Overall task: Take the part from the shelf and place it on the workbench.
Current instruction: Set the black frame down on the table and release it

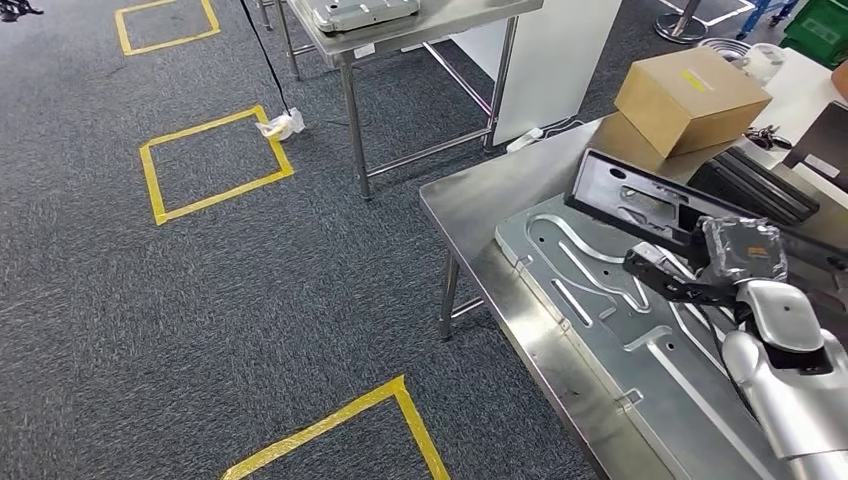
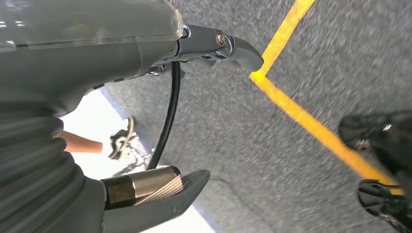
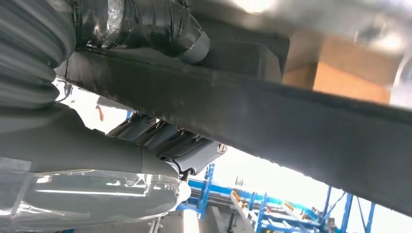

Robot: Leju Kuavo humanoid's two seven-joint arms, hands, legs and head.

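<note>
1. The right arm (image 1: pixel 800 400) reaches forward from the lower right, silver forearm angled upward to the wrist.
2. The right hand (image 1: pixel 690 275) grips a black part (image 1: pixel 650 205): thumb on one face, fingers (image 3: pixel 165 141) curled against the opposite face.
3. The left hand (image 2: pixel 160 111) hangs down, holding nothing, fingers apart.

Evenly and brightly lit from above in the head view; sharp throughout, with soft glare along the steel workbench (image 1: pixel 480 215) and only faint shadows on the carpet beside it. Mostly sharp in the left wrist view, including the yellow floor tape (image 2: pixel 311 124). Blown out to white behind the dark part (image 3: pixel 272 116) in the right wrist view.
</note>
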